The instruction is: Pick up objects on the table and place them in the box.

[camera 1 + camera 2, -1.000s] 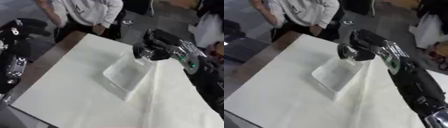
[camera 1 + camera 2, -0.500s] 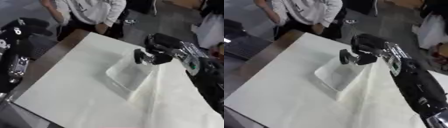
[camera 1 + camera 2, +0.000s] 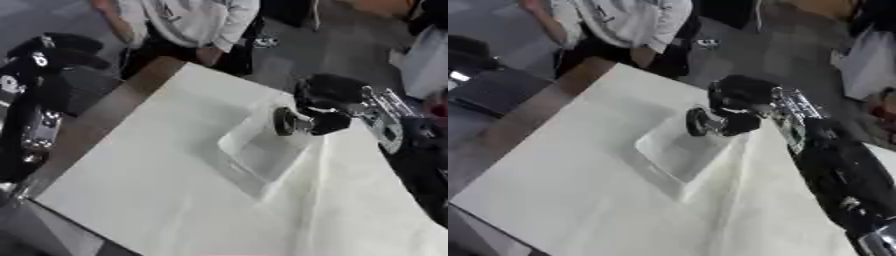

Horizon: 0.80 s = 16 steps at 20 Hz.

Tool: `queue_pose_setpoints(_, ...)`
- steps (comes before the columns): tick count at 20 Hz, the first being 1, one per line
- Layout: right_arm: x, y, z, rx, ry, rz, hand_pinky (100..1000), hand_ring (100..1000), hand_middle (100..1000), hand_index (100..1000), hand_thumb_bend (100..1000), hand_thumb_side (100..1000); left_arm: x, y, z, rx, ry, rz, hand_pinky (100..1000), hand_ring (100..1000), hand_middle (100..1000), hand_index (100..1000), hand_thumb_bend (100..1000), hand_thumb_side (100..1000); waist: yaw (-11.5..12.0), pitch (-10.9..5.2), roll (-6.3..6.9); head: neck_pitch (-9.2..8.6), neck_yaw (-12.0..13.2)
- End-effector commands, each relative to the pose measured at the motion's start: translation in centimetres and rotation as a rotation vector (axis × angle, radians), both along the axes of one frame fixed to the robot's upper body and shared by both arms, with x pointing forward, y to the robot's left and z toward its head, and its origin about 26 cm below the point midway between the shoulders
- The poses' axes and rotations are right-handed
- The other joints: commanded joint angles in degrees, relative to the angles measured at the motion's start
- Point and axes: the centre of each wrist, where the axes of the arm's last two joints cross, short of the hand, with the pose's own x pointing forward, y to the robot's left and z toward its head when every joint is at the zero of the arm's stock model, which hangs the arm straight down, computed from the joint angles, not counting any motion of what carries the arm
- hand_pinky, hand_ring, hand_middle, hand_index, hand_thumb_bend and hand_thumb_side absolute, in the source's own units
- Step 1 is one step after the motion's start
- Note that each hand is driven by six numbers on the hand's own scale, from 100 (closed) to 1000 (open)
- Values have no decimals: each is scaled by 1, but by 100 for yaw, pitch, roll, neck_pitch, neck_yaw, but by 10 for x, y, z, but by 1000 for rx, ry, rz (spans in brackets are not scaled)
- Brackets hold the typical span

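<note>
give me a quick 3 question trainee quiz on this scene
1. True or false: the right hand holds a dark round object over the box.
2. Which colour is the cloth on the table? A red, B white, C blue.
3. Fill in: the box lies near the table's ____ side (left or right).

Key: 1 true; 2 B; 3 right. The left hand is not clearly visible.

Right hand (image 3: 319, 120) curled on a dark round object (image 3: 283, 121), over white box (image 3: 262, 150), white table (image 3: 149, 185)
</note>
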Motion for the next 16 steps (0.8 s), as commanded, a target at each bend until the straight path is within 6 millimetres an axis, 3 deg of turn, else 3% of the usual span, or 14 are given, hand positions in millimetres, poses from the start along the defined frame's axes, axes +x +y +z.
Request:
queue_pose_setpoints(1,1,-10,20,-17,-54,-32,100,225,252,284,100,917,-2,-2,8,11,-24,-14,821,626,727,732,194,812,12,-56,60,-50,57)
queue_pose_setpoints(5,1,-10,20,-66,-67,-47,169,387,396,403,100,913,-2,-2,9,12,-24,-14,823,626,727,732,194,812,12,-47,56,-48,59)
queue_pose_setpoints(10,2,-12,19,-79,-97,-58,207,444,459,469,100,917,-1,-2,9,11,-25,-16,823,626,727,732,195,812,23,-40,54,-64,86)
queue_pose_setpoints(16,1,-9,25,-98,-160,-41,321,540,554,536,100,883,-1,-2,9,12,-24,-18,824,626,727,732,194,813,33,-36,40,-85,115)
